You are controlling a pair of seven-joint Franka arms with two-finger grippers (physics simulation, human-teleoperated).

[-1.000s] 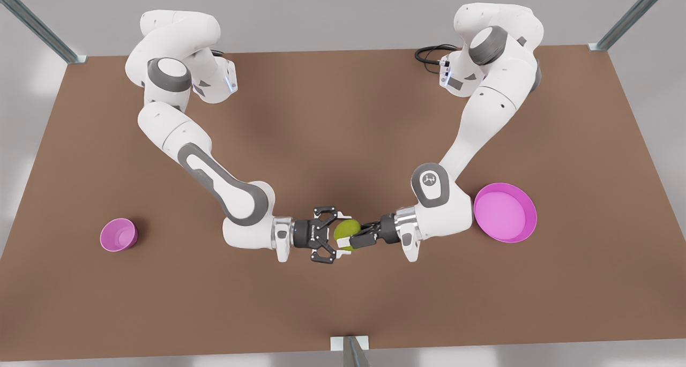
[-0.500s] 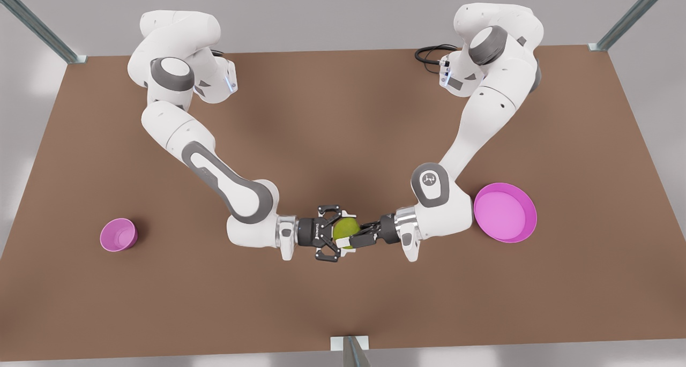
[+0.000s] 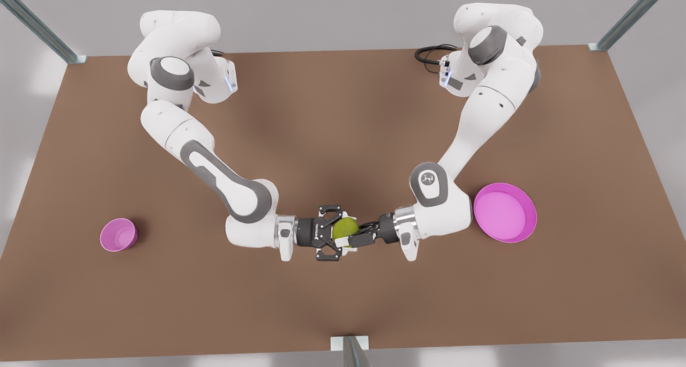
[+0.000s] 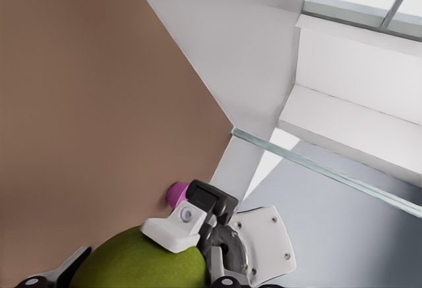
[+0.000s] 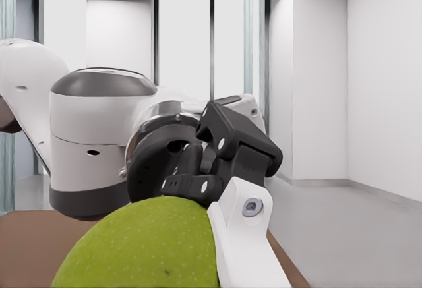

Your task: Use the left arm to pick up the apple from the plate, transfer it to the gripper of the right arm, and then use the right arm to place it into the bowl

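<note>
Left pincer (image 3: pixel 352 236) clasps apple (image 3: pixel 346 226), right pincer (image 3: pixel 338 232) — perhaps — touching

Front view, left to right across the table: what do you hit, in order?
bowl → right gripper → apple → left gripper, its fingers shut on the apple → plate.

Simulated lab, brown table (image 3: pixel 343 120), metal frame (image 3: pixel 37 27)
</note>
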